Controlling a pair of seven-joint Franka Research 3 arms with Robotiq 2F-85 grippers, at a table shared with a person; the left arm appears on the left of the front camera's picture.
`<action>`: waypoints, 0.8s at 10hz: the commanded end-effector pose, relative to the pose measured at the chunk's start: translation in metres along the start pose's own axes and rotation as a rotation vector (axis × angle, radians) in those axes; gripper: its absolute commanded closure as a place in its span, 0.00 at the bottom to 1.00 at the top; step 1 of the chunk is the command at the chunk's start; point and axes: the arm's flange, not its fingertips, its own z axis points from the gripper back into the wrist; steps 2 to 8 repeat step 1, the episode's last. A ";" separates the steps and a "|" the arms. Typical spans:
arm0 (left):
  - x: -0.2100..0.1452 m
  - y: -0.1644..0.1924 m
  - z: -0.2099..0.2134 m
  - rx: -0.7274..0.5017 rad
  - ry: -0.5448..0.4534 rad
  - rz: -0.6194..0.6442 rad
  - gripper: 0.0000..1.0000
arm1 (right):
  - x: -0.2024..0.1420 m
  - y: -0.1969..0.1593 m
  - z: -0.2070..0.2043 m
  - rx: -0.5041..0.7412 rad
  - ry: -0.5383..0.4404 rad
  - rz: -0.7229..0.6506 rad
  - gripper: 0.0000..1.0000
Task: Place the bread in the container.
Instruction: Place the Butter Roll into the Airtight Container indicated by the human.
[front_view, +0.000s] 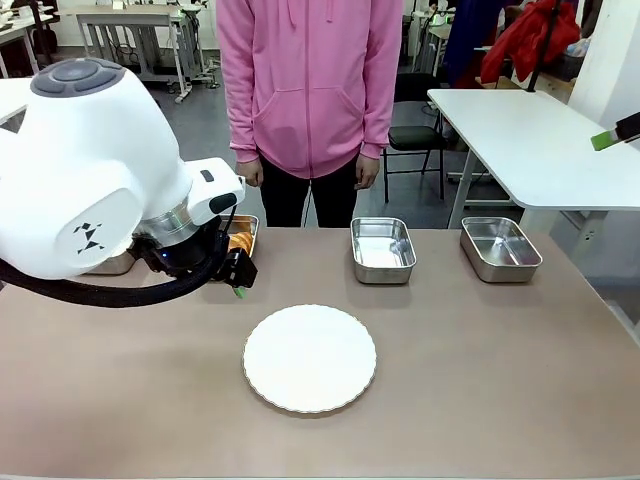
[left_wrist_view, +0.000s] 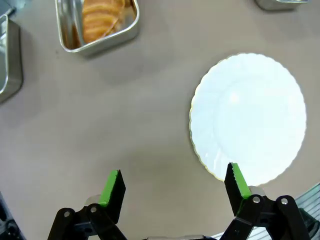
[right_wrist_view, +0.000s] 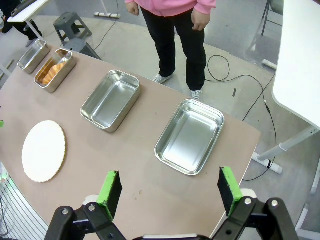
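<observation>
Both jaws wide open, empty. Bread (left_wrist_view: 101, 19) lies in container (left_wrist_view: 117, 37) at 11 o'clock from left gripper (left_wrist_view: 174, 186) (plate (left_wrist_view: 248, 118) at 1 o'clock). Right gripper (right_wrist_view: 169, 189) hangs high over bench (right_wrist_view: 135, 165).

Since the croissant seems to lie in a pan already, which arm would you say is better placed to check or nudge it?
Left, probably. The left gripper, jaws open, hangs near the pan holding the croissant; the right gripper is above the table's opposite end.

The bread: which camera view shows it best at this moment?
The left wrist view: the bread lies close and unobstructed in the container. The right wrist view shows it small and distant; in the front view the left arm hides most of it.
</observation>
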 end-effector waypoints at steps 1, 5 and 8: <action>-0.002 0.003 0.002 0.007 0.013 0.023 0.00 | 0.000 -0.001 0.000 0.015 -0.015 -0.002 0.00; -0.002 0.003 0.002 0.007 0.013 0.023 0.00 | 0.000 -0.001 0.000 0.015 -0.015 -0.002 0.00; -0.002 0.003 0.002 0.007 0.013 0.023 0.00 | 0.000 -0.001 0.000 0.015 -0.015 -0.002 0.00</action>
